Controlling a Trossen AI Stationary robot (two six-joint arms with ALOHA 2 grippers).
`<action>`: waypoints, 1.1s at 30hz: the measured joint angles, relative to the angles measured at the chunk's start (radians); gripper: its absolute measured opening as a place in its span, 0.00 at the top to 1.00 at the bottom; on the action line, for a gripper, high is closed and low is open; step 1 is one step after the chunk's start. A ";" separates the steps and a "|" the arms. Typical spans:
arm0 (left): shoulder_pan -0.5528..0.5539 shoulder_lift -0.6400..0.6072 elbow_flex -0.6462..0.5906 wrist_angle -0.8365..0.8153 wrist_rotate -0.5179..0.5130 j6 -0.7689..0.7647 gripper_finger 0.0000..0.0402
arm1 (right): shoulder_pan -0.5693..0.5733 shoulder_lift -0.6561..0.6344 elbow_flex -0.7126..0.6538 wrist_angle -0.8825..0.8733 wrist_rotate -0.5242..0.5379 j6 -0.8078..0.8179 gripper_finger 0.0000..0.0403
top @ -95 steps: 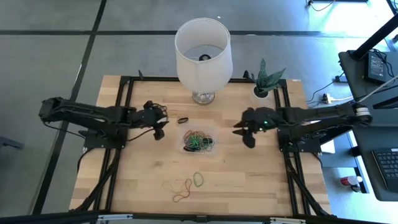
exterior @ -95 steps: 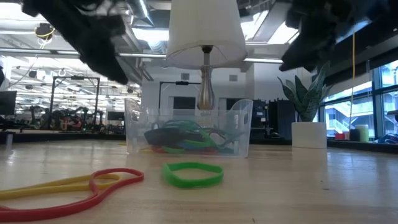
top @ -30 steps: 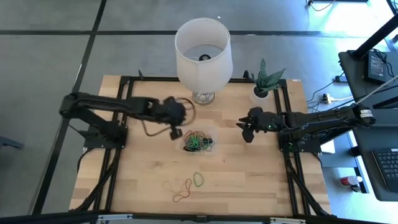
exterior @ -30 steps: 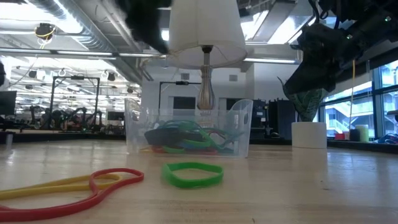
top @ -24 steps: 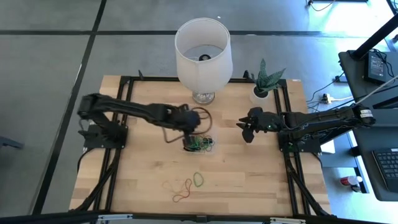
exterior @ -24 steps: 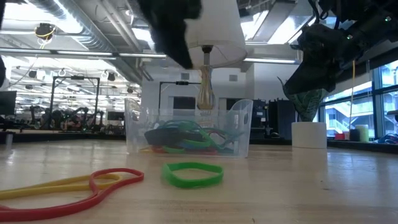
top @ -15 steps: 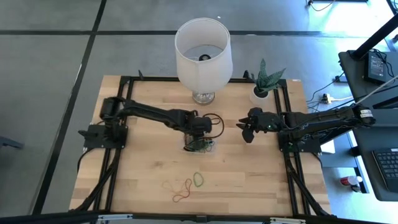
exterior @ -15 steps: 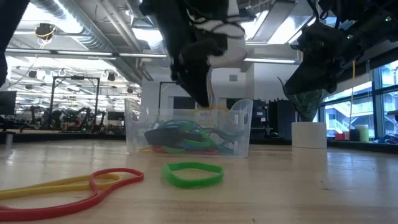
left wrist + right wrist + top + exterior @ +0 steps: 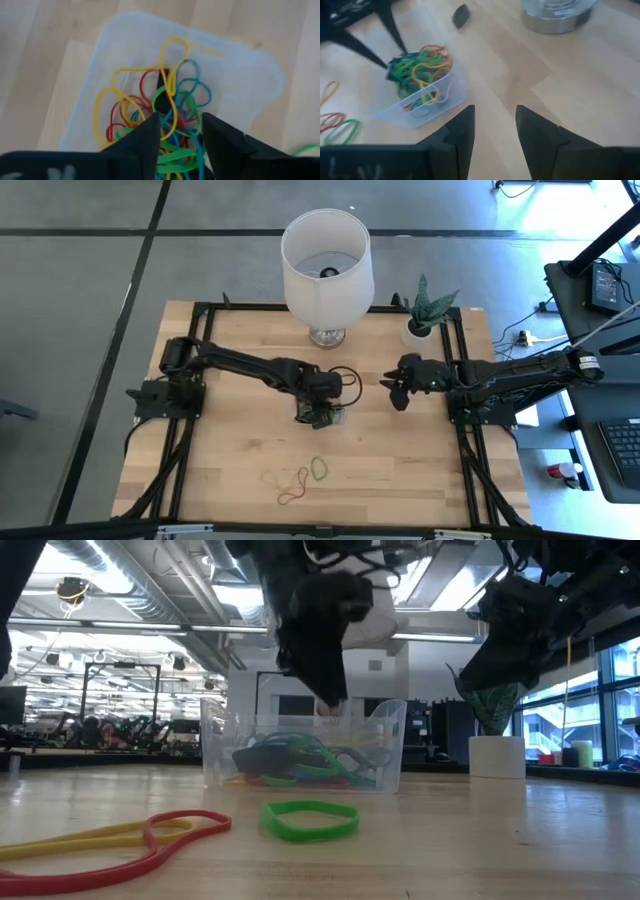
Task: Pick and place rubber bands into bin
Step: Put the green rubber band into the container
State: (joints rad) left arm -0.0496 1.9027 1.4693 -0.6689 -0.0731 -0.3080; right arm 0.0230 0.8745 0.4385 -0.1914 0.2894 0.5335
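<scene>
Pale wooden table [image 9: 400, 470] is being viewed from above, with a white lampshade [image 9: 327, 255] and a potted plant [image 9: 428, 310] at its far edge. Left gripper [image 9: 180, 131] is being held directly over the bin [image 9: 322, 406], fingers apart, nothing seen clamped between them; a yellow band [image 9: 167, 65] is lying atop the heap of rubber bands [image 9: 420, 67] inside. Release step is judged as being completed. Right gripper [image 9: 494, 125] is being kept waiting beside the bin, fingers apart, empty. Loose bands [image 9: 298, 478] are lying on the near boards, well apart from the bin; a retreat, then a reach toward them, is being called for next.
</scene>
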 joint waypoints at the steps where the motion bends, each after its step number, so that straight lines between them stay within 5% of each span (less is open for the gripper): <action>1: -0.001 -0.012 0.000 0.001 0.000 -0.006 0.64 | 0.000 0.000 0.000 0.003 -0.021 0.001 0.64; 8: -0.006 -0.144 0.000 -0.063 -0.039 -0.071 0.56 | 0.072 0.002 0.017 0.054 -0.069 0.014 0.68; 15: -0.097 -0.344 -0.129 -0.017 -0.227 0.002 0.63 | 0.273 0.105 0.189 -0.010 0.086 -0.043 0.96; 21: -0.193 -0.604 -0.420 0.040 -0.350 -0.076 0.69 | 0.388 0.382 0.445 -0.155 0.218 0.017 0.97; 33: -0.304 -1.050 -0.860 0.148 -0.212 -0.244 0.68 | 0.498 1.026 1.007 -0.510 0.188 0.304 0.94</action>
State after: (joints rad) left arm -0.3538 0.8523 0.6096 -0.5206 -0.2846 -0.5520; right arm 0.5207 1.9001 1.4457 -0.7017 0.4771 0.8372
